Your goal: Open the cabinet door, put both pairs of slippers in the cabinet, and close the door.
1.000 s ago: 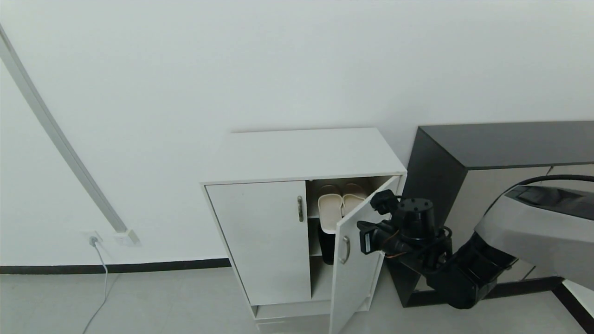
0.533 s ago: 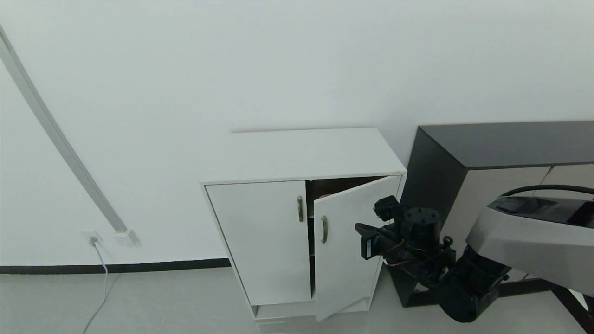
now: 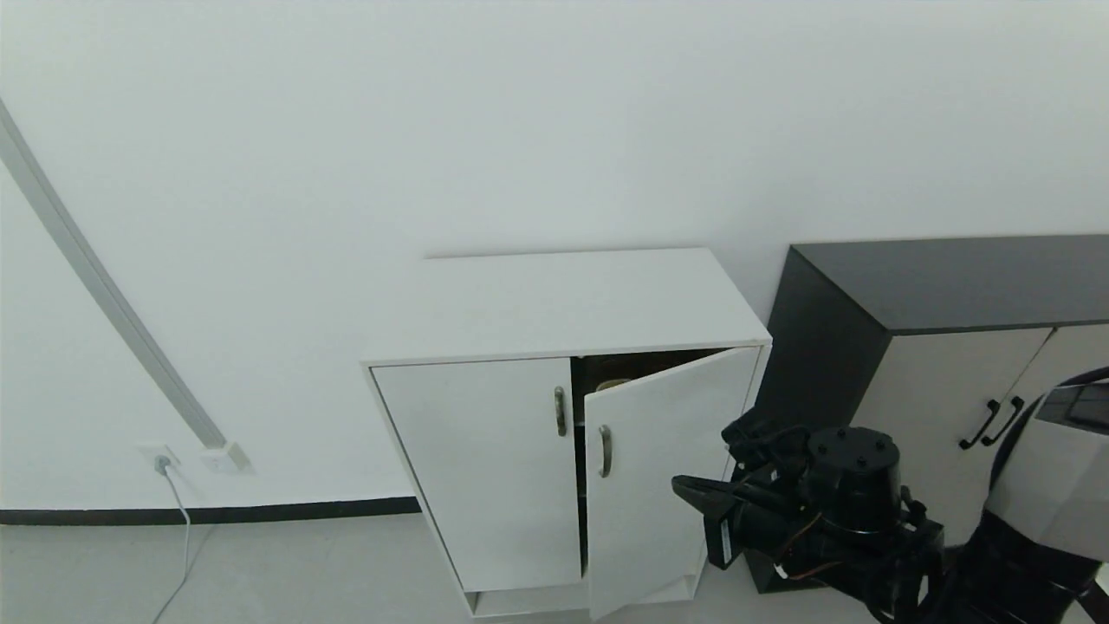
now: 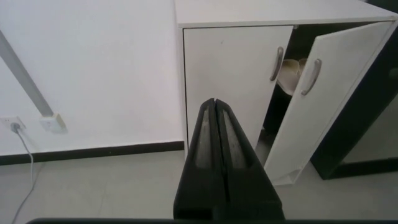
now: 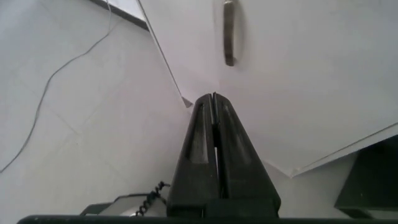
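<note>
- Pressed together into one black wedge, the right pincer (image 3: 686, 484), low at the outer face of the right door (image 3: 658, 468) of the white cabinet (image 3: 563, 303), a little below the door handle (image 3: 604, 451) and toward the hinge side; contact with the panel not certain from these views.
- Right door ajar by a narrow wedge, hinged on the robot's right, free edge just beside the shut left door (image 3: 476, 472); long axis upright, swing path back into the cabinet front.
- Likely step in hand: closing. Needed next, on this reading: a push straight ahead, away from the robot, until flush with the left door.
- Right arm plainly the nearer; left pincer (image 4: 214, 106), likewise closed tight and holding nothing, well back from the cabinet, pointed at the left door.
- Pale slipper (image 4: 291, 71) glimpsed through the gap, inside on an upper shelf; the rest of the footwear hidden behind the doors.
- Smooth matt white board, square-edged; slim metal bar handles, upright, the left door's handle (image 3: 560, 411) just beside its twin. Hard, slick face, apt to let a narrow tip slide unless met square.
- Dark cabinet (image 3: 936, 277) close against the hinge side; pale floor (image 3: 260, 572) below; wall socket (image 3: 160, 459) with trailing cable well off to the left.
</note>
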Controlling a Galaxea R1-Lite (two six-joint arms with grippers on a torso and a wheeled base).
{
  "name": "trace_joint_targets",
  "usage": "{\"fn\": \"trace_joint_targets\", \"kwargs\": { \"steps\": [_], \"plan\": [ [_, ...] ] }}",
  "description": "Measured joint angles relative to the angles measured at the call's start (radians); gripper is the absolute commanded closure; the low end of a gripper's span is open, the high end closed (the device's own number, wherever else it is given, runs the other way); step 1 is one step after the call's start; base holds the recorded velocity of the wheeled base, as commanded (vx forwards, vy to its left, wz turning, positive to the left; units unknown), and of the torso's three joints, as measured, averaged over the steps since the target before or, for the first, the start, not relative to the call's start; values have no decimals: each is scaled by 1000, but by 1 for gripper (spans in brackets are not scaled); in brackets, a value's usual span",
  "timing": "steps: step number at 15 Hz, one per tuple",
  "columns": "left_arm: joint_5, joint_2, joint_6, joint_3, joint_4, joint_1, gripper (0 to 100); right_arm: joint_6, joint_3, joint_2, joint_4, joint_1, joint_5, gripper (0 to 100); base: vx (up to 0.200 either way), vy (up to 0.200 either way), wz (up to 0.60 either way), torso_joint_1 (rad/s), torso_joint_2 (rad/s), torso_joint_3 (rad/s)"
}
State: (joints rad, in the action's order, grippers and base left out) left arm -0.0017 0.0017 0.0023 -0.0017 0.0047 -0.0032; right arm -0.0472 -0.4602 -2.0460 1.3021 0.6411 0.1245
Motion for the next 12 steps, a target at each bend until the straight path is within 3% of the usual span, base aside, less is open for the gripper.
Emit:
{"fn": "trace_joint_targets", "kwargs": {
  "steps": [2, 6, 12],
  "plan": [
    [0, 0, 0, 0, 0, 0, 100, 0, 43, 28, 2, 20, 1, 100, 200, 0, 0, 2, 0, 0],
    [0, 0, 0, 0, 0, 0, 100, -2, 53, 26, 1, 25, 1, 100, 0, 0, 0, 0, 0, 0],
    [0, 0, 0, 0, -1, 0, 100, -8, -84, -74, -6, -7, -2, 100, 0, 0, 0, 0, 0, 0]
  ]
}}
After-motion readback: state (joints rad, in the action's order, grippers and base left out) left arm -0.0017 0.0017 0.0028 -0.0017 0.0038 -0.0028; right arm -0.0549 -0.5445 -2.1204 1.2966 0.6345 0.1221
